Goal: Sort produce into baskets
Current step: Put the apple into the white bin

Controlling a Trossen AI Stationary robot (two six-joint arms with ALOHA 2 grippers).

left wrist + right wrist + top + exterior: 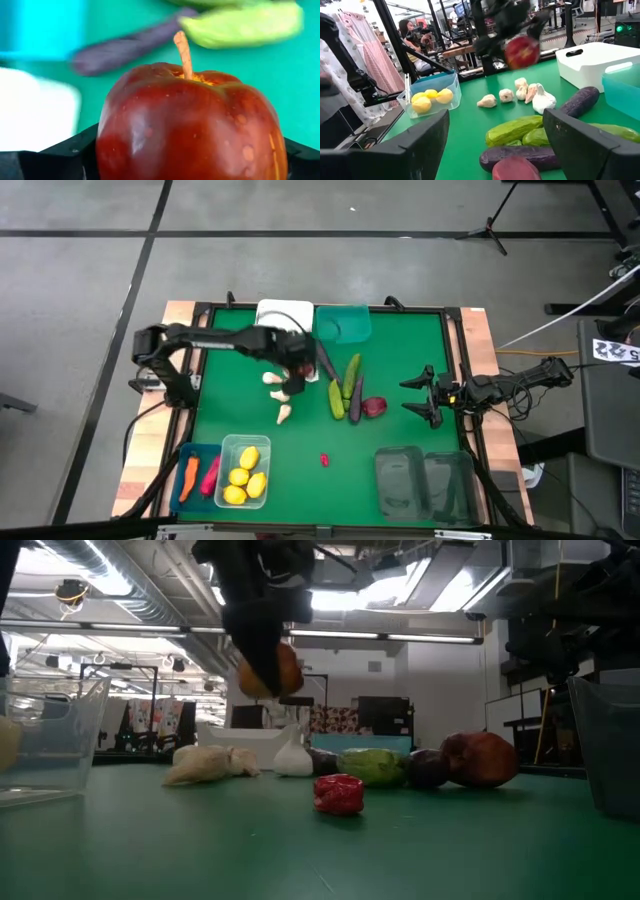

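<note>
Glossy, smooth red apple (190,130) with matt stem. Matt green table mat (400,380), wood edging. Clear plastic bin (431,102).

Grey floor (300,270), ceiling striplights (380,637)

2 slim black jointed arms. The left arm (205,338) ends in a bulky black wrist block; the right arm (520,383) trails black cables. The right gripper (495,145) has 2 broad, flat, matte dark fingers.
</note>
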